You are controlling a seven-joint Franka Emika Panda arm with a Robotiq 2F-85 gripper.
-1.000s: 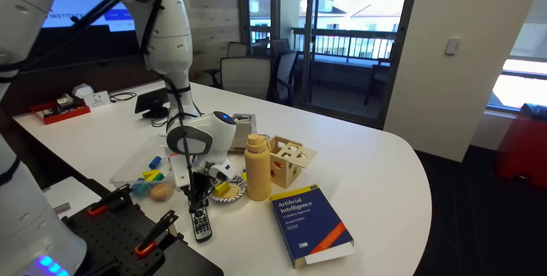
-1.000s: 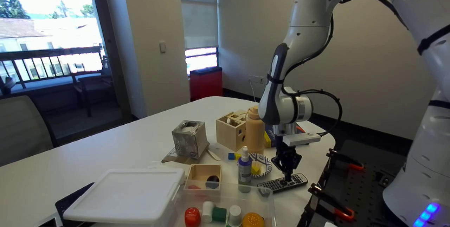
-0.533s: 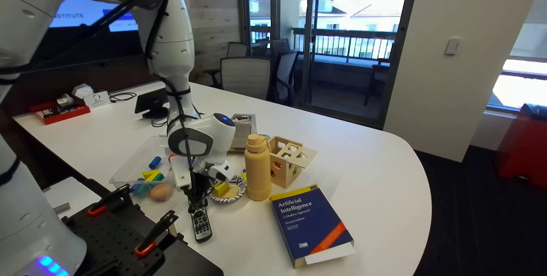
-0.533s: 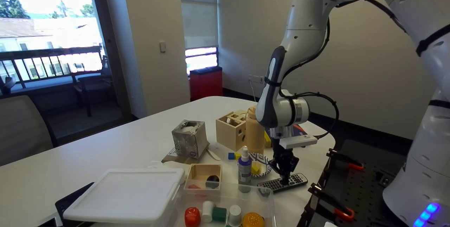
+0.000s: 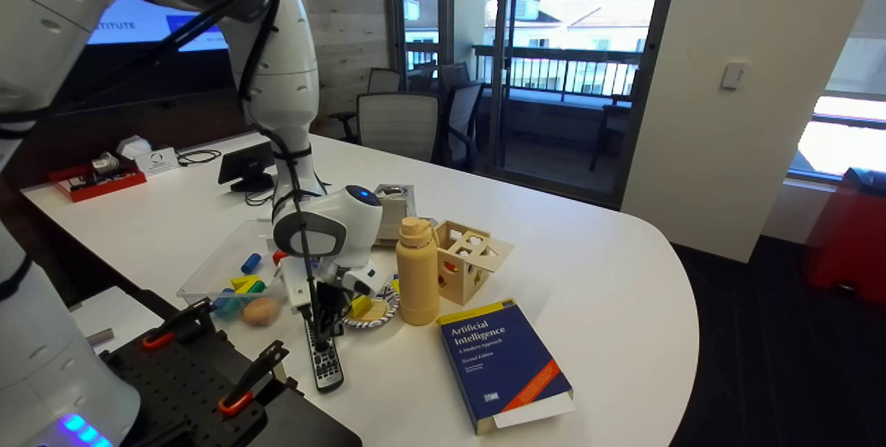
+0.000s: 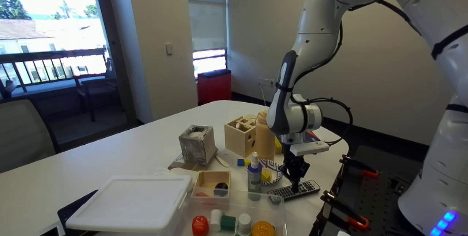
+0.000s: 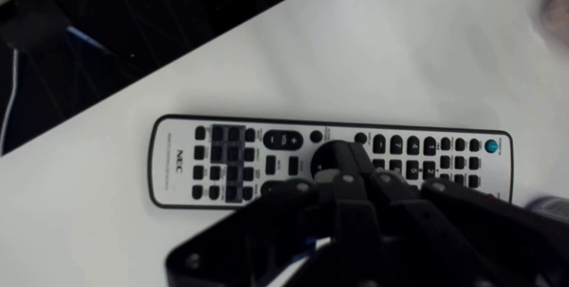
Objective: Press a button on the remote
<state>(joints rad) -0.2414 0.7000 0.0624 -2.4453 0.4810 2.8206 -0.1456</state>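
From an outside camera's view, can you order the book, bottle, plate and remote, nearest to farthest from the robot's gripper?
Judged in an exterior view, from the gripper:
1. Remote: right below it.
2. Plate: just to its right in that view.
3. Bottle: past the plate, farther right.
4. Book: right of the bottle, toward the camera.
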